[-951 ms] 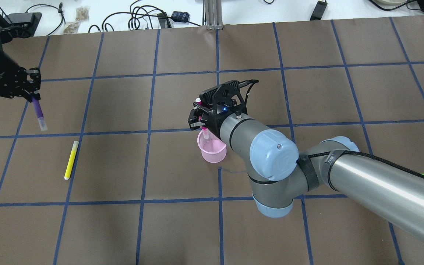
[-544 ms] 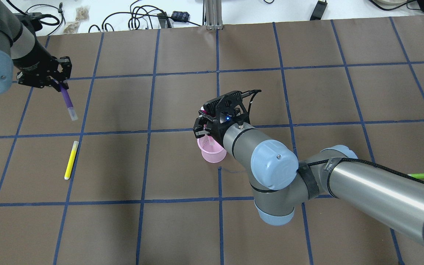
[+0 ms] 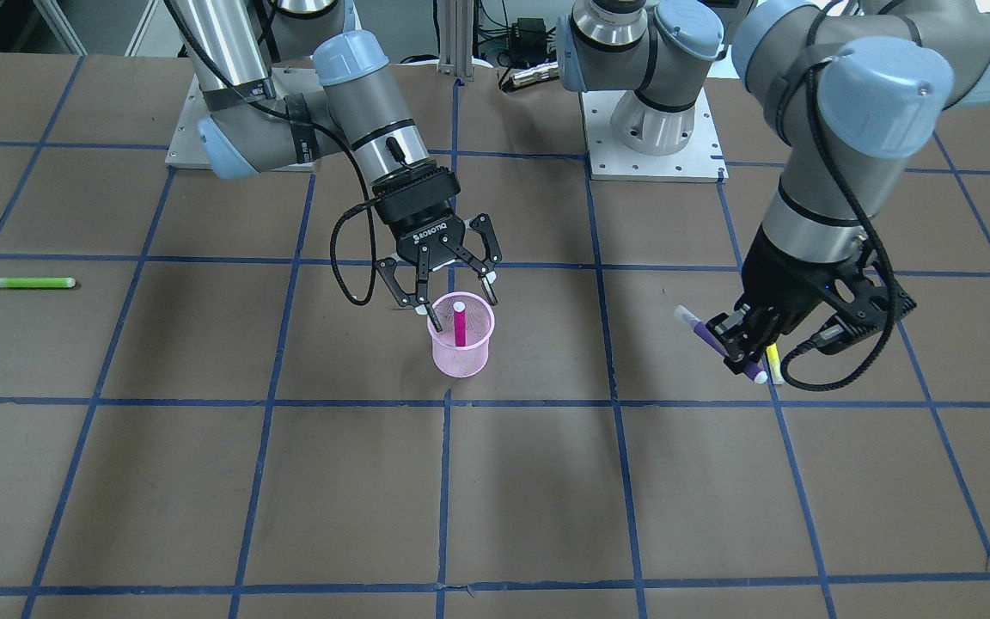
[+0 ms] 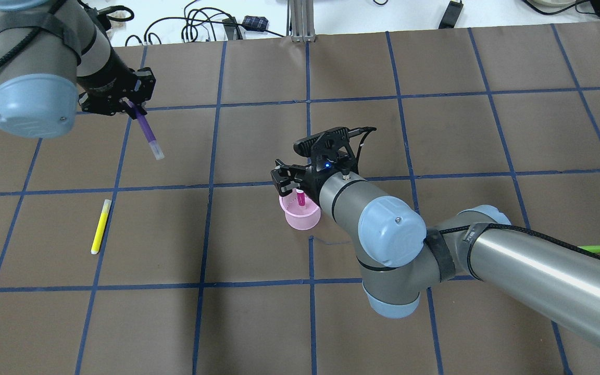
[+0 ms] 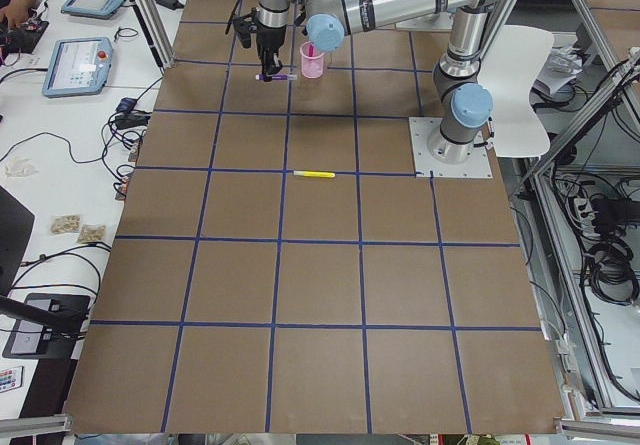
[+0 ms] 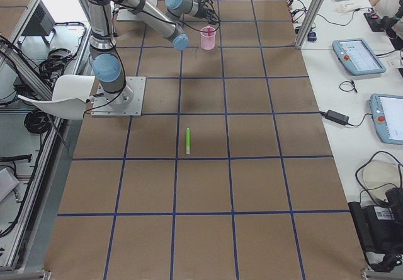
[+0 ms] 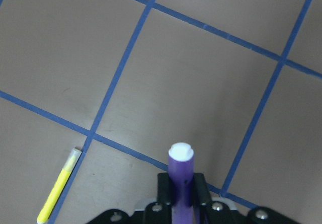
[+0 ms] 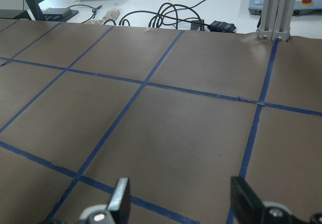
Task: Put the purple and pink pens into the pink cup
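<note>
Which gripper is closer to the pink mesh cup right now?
Right. The right gripper hangs open just above the pink mesh cup, with the pink pen standing inside. The left gripper, shut on the purple pen, is well off to the robot's left.

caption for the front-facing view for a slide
Right gripper open above the pink cup, pink pen standing inside; left gripper holds the purple pen off to one side.

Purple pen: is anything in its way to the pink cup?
Yes. The right pincer hangs open just over the mouth of the pink cup, with its fingers on either side of the pink pen standing inside. It probably blocks the way in from above. The left pincer holds the purple pen off to the side.
</note>
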You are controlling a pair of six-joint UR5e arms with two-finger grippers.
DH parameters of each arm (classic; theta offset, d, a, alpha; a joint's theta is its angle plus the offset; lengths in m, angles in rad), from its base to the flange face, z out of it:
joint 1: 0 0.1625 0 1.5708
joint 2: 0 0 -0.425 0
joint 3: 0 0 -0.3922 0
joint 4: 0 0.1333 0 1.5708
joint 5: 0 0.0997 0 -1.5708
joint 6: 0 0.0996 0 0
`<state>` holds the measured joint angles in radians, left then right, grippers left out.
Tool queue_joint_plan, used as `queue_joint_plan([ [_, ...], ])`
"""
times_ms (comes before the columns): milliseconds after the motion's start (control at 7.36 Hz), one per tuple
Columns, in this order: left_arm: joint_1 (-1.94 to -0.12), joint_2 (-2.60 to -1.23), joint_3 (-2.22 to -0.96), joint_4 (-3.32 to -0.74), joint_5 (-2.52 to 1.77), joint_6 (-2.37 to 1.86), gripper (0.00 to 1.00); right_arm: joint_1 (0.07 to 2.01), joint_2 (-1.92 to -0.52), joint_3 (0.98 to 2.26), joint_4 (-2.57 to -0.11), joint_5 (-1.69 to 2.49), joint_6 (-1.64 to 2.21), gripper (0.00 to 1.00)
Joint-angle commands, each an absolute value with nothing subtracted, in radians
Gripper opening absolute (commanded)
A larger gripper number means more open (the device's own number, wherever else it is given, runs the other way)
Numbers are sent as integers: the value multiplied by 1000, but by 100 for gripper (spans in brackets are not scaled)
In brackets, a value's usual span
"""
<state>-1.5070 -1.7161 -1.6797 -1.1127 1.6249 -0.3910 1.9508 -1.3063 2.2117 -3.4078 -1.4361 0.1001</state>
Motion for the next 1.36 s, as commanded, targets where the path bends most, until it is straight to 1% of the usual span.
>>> queue_joint_plan([
  [0, -1597, -1715, -1690, -1062, 1631, -498, 0, 1901, -1388, 2090, -3055, -1437, 101, 100],
  [136, -1618, -1732, -1690, -1039, 1625, -573, 0, 1820, -1425, 2012, -2832, -1425, 75, 100],
  [408, -1685, -1744, -1692, -991, 1629, -658, 0, 1671, -1456, 1884, -2533, -1413, -71, 100],
  [544, -1719, -1756, -1692, -953, 1629, -731, 0, 1616, -1468, 1796, -2335, -1417, -104, 100],
  [816, -1794, -1767, -1693, -907, 1638, -839, 0, 1473, -1474, 1548, -1839, -1431, -185, 100],
  [951, -1839, -1787, -1698, -876, 1704, -891, 0, 1441, -1476, 1443, -1663, -1440, -189, 100],
  [1087, -1880, -1808, -1715, -824, 1765, -960, 0, 1445, -1483, 1375, -1561, -1544, -187, 100],
  [1223, -1905, -1828, -1747, -751, 1773, -1038, 0, 1447, -1512, 1358, -1472, -1578, -173, 100],
])
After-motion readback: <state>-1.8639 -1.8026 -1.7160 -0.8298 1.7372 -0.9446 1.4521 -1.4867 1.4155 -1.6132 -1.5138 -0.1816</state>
